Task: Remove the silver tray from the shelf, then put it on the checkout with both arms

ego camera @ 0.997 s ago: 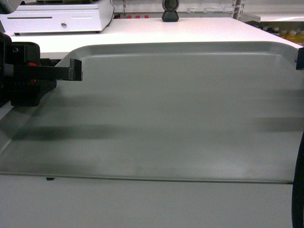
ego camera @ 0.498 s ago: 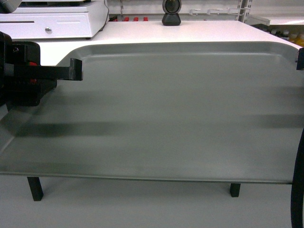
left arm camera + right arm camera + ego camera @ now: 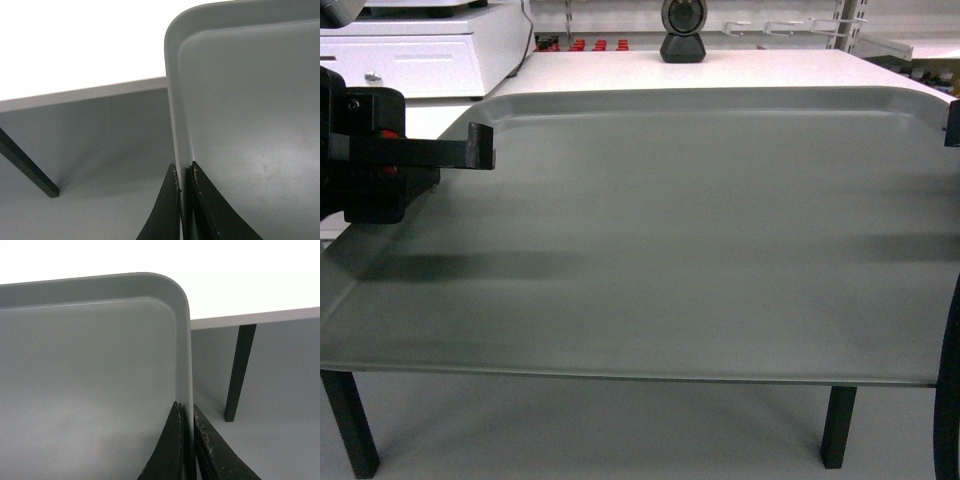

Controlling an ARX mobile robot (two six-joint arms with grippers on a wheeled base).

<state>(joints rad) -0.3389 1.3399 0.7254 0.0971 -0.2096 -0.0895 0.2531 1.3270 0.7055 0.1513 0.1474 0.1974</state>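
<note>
- The silver tray (image 3: 660, 240) is off the shelf and held in the air by both arms, so I judge the first part of the task as done.
- The left gripper (image 3: 184, 175) is closed on the left rim of the tray: its two thin fingers pinch the rim, one inside and one outside.
- The right gripper (image 3: 187, 412) pinches the right rim in the same way, with the rim between its fingers.
- The tray hangs in front of the checkout (image 3: 760, 68), with its far edge near the counter edge. The table legs are visible below the tray, so it does not rest on the counter yet.
- What is left, in my judgement: bring the tray over the counter, lower it flat, and open both grippers.
- Compared with the earlier head pictures, the black legs under the counter show much more now, and the white cash drawer (image 3: 420, 50) and the black scanner (image 3: 682, 30) sit lower in the view, the drawer also a little more to the left. The grasp looks unchanged.
</note>
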